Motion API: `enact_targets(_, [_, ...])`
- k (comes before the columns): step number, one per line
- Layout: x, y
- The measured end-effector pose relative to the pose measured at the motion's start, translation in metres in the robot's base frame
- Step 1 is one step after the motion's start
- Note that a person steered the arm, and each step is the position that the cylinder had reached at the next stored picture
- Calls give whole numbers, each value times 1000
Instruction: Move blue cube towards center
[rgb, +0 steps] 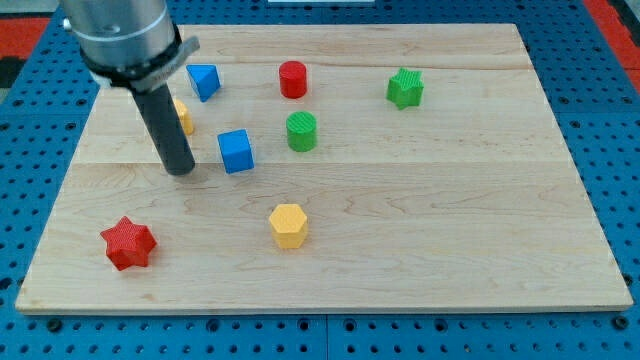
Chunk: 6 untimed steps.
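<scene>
my tip (181, 171): down on the wooden worktop (420, 230), just left of the blue cube (236, 151), small gap between them
pincer: none on this arm, just a plain rod holding nothing
blue cube: left of the middle, green cylinder (301, 131) close on its right
yellow hexagonal block (288, 225): below the cube, toward the view's bottom
yellow block (183, 117): half hidden behind the rod, shape unclear
</scene>
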<state>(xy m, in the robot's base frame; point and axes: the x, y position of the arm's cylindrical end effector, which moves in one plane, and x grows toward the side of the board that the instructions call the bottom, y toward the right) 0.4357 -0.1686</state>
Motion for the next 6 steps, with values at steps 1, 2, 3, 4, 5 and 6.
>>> enact_targets(1, [-22, 4])
enact_targets(2, [-19, 46])
enact_targets(3, [-17, 59])
enact_targets(4, [-7, 69])
enact_targets(5, [5, 84])
enact_targets(6, [5, 97])
